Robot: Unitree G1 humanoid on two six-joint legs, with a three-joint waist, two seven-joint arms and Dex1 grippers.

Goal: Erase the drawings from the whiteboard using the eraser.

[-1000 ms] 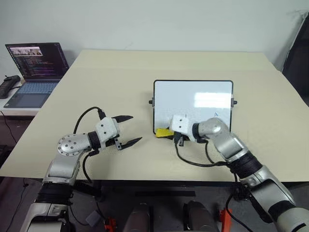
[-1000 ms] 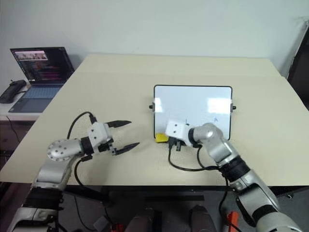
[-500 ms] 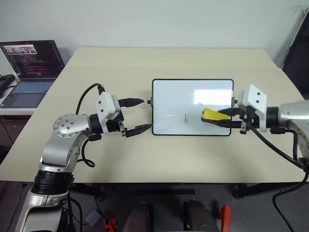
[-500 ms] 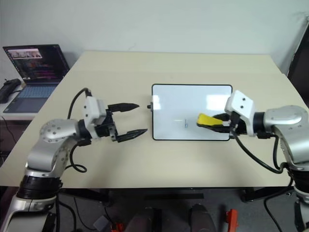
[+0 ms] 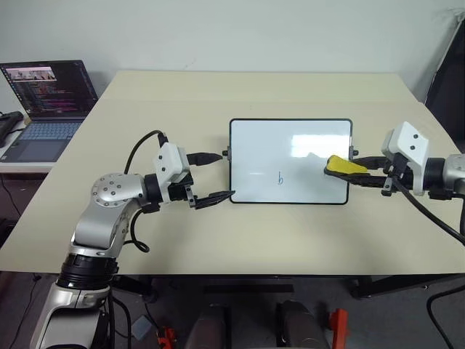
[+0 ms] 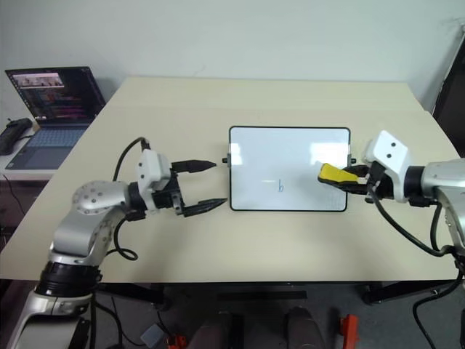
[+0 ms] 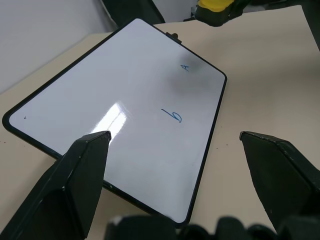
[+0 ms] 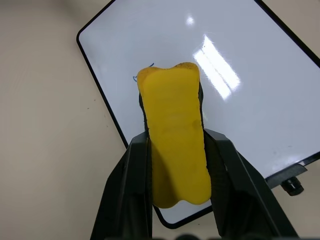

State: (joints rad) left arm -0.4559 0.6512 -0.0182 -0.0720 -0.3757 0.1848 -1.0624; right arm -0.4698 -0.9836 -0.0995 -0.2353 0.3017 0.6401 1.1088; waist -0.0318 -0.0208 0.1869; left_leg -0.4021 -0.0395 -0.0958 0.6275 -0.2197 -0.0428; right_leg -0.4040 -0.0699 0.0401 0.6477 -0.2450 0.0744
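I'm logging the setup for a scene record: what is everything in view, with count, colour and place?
table: one, beige, carries the board.
whiteboard: one, white with thin black frame and small black side knobs, flat at the table's middle.
drawings: two blue marks seen, a "b" near the board's near edge and a small "A" toward the right side.
eraser: one, yellow, held over the board's right edge.
laptop: one, dark with lit screen, open on a side surface at far left.
dark object: one, black, left of the laptop; cannot tell what.
left gripper: black fingers, open, beside the board's left edge.
right gripper: black fingers, shut on the eraser.
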